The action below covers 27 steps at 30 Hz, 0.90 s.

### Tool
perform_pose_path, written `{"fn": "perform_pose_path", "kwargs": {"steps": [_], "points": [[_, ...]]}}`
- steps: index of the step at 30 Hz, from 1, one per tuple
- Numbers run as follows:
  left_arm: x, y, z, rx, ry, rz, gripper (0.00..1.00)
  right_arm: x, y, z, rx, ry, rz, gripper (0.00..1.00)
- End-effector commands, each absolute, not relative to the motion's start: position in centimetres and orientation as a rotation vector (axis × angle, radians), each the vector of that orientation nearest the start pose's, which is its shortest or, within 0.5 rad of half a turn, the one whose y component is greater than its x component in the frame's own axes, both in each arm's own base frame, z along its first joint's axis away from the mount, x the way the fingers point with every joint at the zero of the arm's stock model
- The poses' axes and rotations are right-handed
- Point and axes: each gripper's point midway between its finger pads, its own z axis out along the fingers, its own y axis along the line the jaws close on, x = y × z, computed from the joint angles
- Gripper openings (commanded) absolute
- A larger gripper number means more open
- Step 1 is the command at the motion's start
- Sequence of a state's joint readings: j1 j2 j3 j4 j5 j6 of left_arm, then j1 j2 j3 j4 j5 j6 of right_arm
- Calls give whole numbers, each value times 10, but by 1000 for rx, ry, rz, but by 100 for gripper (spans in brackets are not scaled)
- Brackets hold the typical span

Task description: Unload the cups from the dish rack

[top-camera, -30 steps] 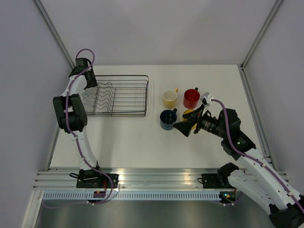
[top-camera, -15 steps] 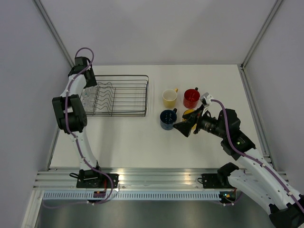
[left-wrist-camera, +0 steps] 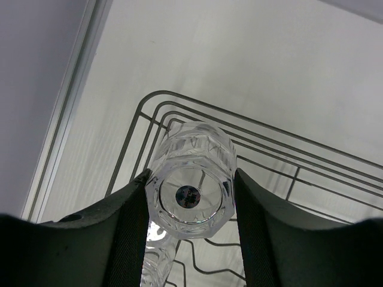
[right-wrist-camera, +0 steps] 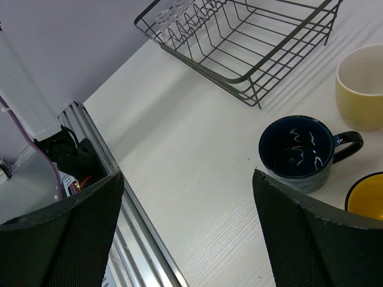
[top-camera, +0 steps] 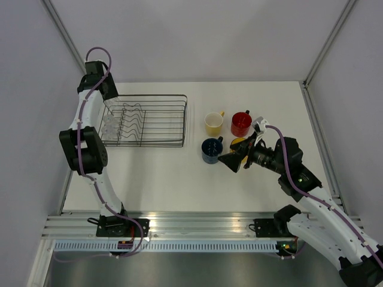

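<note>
Since a second ago our left arm has lifted and drawn back toward the far left corner, and its gripper has come up out of the rack's (top-camera: pixel 149 119) left end. Our right arm has not shifted.

Our left gripper (left-wrist-camera: pixel 191 200) is clamped on a tumbler (left-wrist-camera: pixel 190 179), one finger pressed against each side. The glass's round end faces the wrist camera. The tumbler hangs over the rack's rounded corner wires. A second tumbler (left-wrist-camera: pixel 157 266) shows partly just below it, at the bottom edge of that view. From above, clear glass (top-camera: pixel 111 124) shows in the rack's left end.

Our right gripper (right-wrist-camera: pixel 187 176) stands wide open with nothing in it, hovering above the counter (top-camera: pixel 161 179) just beside the blue mug (right-wrist-camera: pixel 299 152).

All four mugs stand upright on the counter, right of the rack and apart from it. The cream mug (top-camera: pixel 213 123) and red mug (top-camera: pixel 240 124) are side by side at the back. The blue mug is in front of the cream one. The yellow mug (top-camera: pixel 238 142) is in front of the red one, partly hidden by our right gripper.
</note>
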<state>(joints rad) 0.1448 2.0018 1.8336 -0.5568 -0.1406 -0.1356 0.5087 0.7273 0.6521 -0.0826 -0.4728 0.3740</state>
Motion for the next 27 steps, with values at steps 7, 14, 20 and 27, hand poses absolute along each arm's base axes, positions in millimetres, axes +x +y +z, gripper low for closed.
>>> {"fn": "perform_pose_path", "kwargs": {"steps": [7, 14, 20, 27], "points": [[508, 11, 291, -297, 2078, -160, 2, 206, 222, 272, -502, 1697, 1034, 93], [457, -106, 310, -179, 2032, -551, 2, 205, 225, 283, -485, 1646, 1078, 98], [397, -200, 326, -10, 1939, -933, 2, 210, 218, 277, -362, 1660, 1080, 98], [306, -253, 361, 110, 1719, -1362, 2, 190, 224, 298, -346, 1508, 1249, 98]]}}
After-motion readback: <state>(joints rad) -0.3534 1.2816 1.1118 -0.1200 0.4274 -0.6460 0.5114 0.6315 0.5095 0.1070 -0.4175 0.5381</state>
